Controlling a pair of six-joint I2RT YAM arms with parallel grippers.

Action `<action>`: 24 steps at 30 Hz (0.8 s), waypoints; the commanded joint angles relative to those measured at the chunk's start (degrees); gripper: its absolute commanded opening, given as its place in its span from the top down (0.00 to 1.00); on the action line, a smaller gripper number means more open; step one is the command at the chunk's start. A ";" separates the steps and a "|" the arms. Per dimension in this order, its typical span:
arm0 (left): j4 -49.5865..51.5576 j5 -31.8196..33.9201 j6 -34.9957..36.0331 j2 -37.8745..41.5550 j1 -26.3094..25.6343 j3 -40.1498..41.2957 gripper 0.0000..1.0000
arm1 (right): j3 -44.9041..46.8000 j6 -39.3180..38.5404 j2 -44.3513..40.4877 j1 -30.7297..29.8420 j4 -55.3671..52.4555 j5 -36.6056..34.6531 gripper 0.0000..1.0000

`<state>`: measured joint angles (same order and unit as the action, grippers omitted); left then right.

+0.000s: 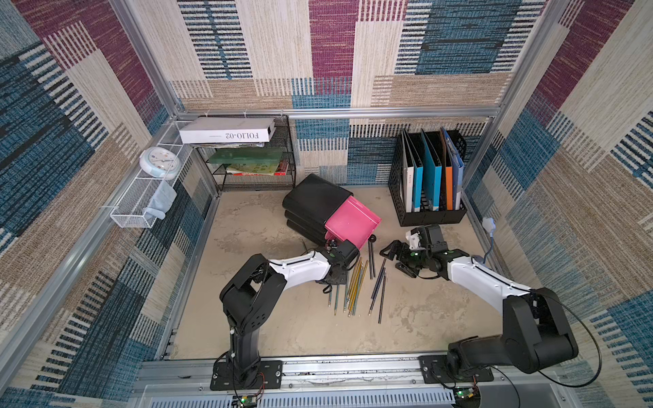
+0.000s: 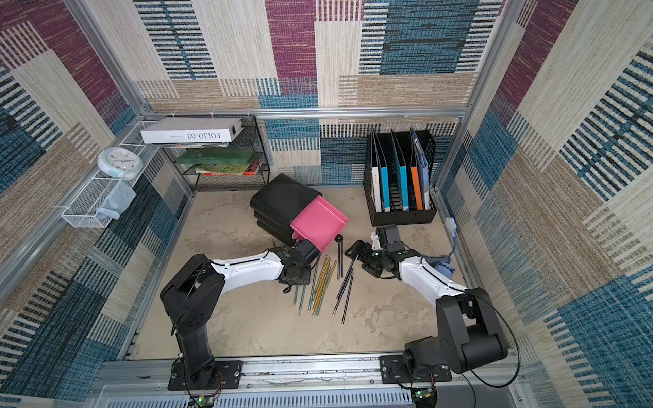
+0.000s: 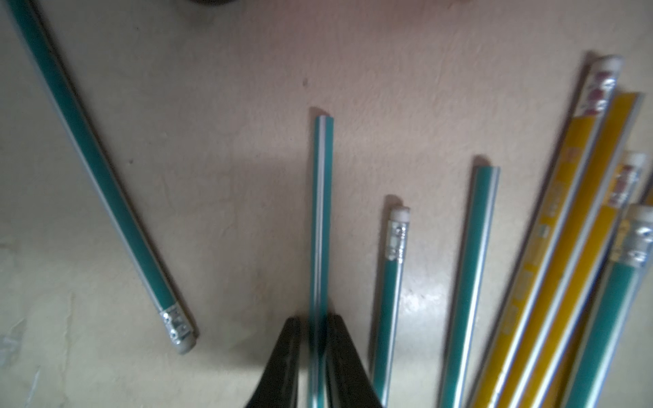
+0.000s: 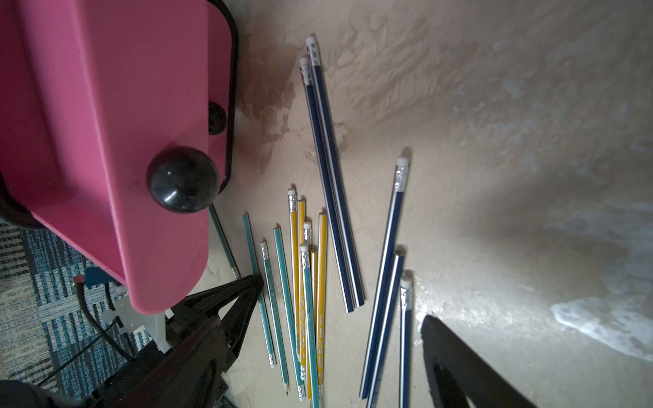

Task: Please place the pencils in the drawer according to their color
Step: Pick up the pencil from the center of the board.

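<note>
Now | left tool pinching teal white-striped pencil | right tool wide open, empty

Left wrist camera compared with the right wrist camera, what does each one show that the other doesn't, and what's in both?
Only the left wrist view: the left gripper seen from between its own fingers, closed against both sides of one teal pencil. Only the right wrist view: the pink drawer with its black knob, and the navy pencils. Both: the other teal pencils and the yellow pencils, fanned out on the beige tabletop.
</note>
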<state>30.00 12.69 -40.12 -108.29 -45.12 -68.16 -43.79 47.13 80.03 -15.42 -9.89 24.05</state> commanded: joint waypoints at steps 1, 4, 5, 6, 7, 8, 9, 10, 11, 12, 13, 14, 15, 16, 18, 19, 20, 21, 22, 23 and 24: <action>1.20 -2.13 -0.25 -0.81 0.12 0.65 0.88 | -0.59 -0.43 -0.39 -0.03 0.00 -0.15 0.10; 1.20 -2.39 -0.22 -0.27 0.15 0.93 0.97 | -0.68 -0.38 -0.43 -0.03 -0.13 -0.15 0.10; 1.19 -2.56 -0.15 -0.08 0.12 0.92 1.00 | -0.77 -0.42 -0.42 -0.06 -0.12 -0.15 0.10; 1.24 -2.73 -0.09 0.15 0.12 0.97 1.00 | -0.78 -0.38 -0.52 -0.03 -0.21 -0.15 0.10; 1.41 -2.79 -0.14 0.47 0.12 0.93 1.00 | -0.86 -0.38 -0.54 -0.03 -0.16 -0.15 0.10; 1.58 -2.99 -0.14 0.83 0.12 0.86 1.00 | -0.93 -0.38 -0.61 -0.05 -0.29 -0.10 0.10; 1.77 -3.25 -0.10 1.40 0.12 0.84 1.00 | -0.95 -0.38 -0.65 -0.03 -0.30 -0.06 0.10; 1.95 -3.52 -0.04 2.05 0.12 0.84 1.00 | -0.95 -0.39 -0.72 -0.08 -0.23 -0.07 0.10; 2.23 -3.66 -0.03 2.73 0.12 0.84 1.00 | -0.95 -0.38 -0.77 -0.03 -0.24 -0.06 0.10; 2.82 -3.73 0.06 3.50 0.12 0.60 1.00 | -1.04 -0.38 -0.81 -0.01 -0.26 -0.06 0.10; 3.66 -3.85 0.21 4.12 0.12 0.33 1.00 | -1.03 -0.38 -0.76 -0.07 -0.16 -0.10 0.10; 4.44 -3.97 0.33 4.59 0.13 0.03 1.00 | -1.03 -0.31 -0.83 -0.05 -0.13 -0.06 0.10; 5.18 -3.95 0.60 5.17 0.12 -0.23 1.00 | -1.10 -0.21 -0.77 -0.04 0.01 0.02 0.10; 6.02 -4.18 0.74 5.83 0.12 -0.40 1.00 | -1.04 -0.14 -0.75 0.00 0.13 0.06 0.10; 7.47 -4.44 0.83 6.86 0.12 -0.39 1.00 | -1.12 0.01 -0.58 -0.05 0.30 0.06 0.10; 7.92 -4.85 0.83 7.41 0.12 -0.20 1.00 | -1.12 0.06 -0.61 -0.05 0.38 0.15 0.10; 8.42 -5.18 0.82 7.99 0.12 0.14 1.00 | -1.12 0.15 -0.63 -0.04 0.44 0.19 0.10; 8.80 -5.63 0.61 8.69 0.12 0.59 1.00 | -1.14 0.15 -0.60 -0.04 0.55 0.25 0.10; 9.13 -6.15 0.49 9.50 0.12 1.21 1.00 | -1.20 0.15 -0.66 -0.05 0.55 0.29 0.10; 9.31 -6.65 0.35 10.33 0.12 1.88 1.00 | -1.28 0.24 -0.58 -0.03 0.61 0.37 0.10; 9.65 -7.17 0.10 11.26 0.12 2.50 1.00 | -1.34 0.24 -0.63 -0.06 0.59 0.46 0.10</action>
<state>36.86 7.38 -39.90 -98.63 -45.04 -66.63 -44.58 47.24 79.57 -15.42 -9.87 24.12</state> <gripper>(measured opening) 0.084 0.902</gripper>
